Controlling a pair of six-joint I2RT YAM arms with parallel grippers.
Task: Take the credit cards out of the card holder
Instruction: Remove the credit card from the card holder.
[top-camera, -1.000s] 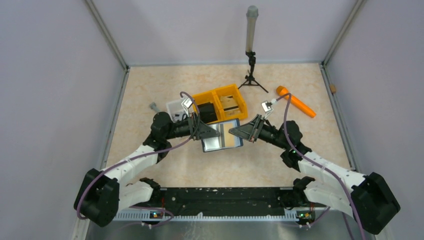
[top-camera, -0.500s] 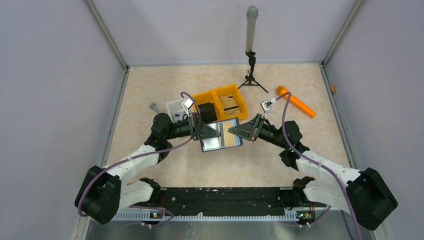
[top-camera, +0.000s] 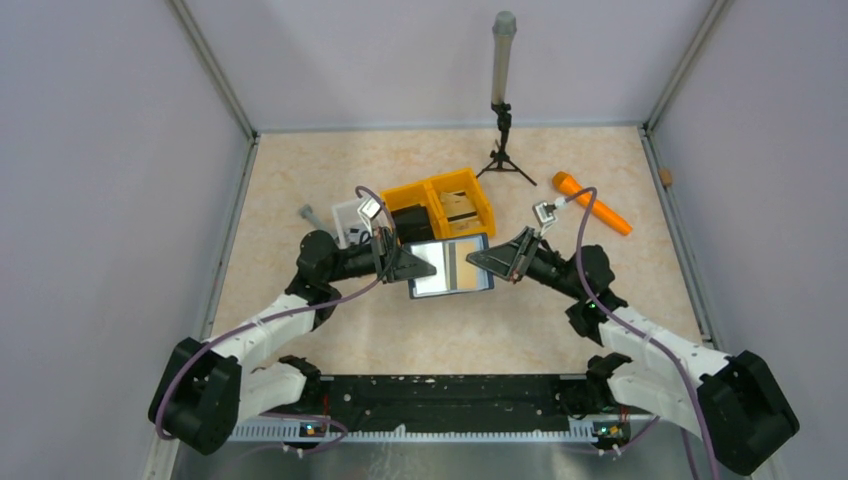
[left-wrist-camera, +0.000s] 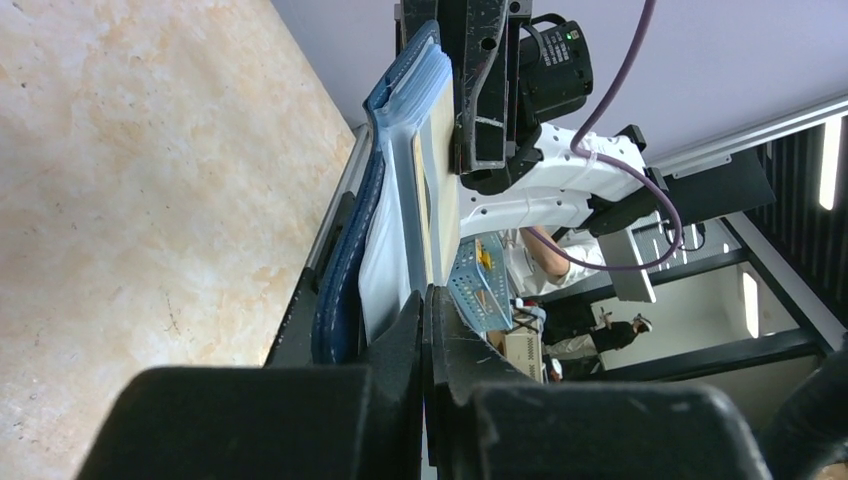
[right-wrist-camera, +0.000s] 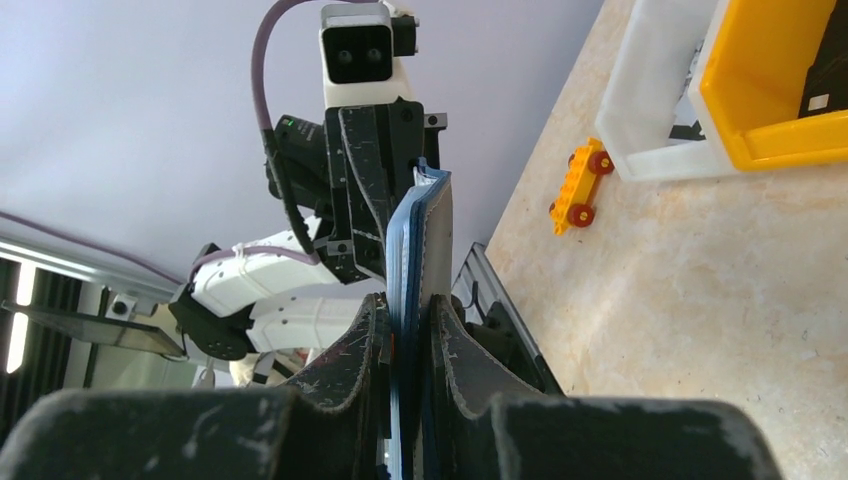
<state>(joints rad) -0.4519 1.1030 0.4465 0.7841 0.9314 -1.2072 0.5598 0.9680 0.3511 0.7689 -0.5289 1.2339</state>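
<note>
**Top external view.** The left fingers (top-camera: 430, 270) are closed at the left edge of the flat navy-blue folding card holder (top-camera: 449, 265). The right fingers (top-camera: 474, 259) clamp its right edge. The card holder is spread open between them, pale inner faces up, with a thin silvery-grey card (top-camera: 430, 285) in the left half and a thin tan card (top-camera: 466, 278) in the right half. Just behind it sits the yellow plastic two-compartment bin (top-camera: 430, 187), holding a black block (top-camera: 412, 222) in its left compartment and a brown boxy item (top-camera: 460, 207) in its right. A small white tray (top-camera: 350, 212) stands just beside the bin's left side. Bare beige bench (top-camera: 480, 325) lies between the card holder and the arm bases, and along the metal-framed walls.

**Left wrist view.** The left fingers meet with no visible gap on a thin edge at the card holder's near end. Whether that edge is a card or a pocket leaf cannot be told.

**Right wrist view.** The right fingers pinch the navy cover and pale leaves together, seen edge-on. A small yellow wheeled toy brick (right-wrist-camera: 578, 187) lies on the bench near the white tray.
</note>
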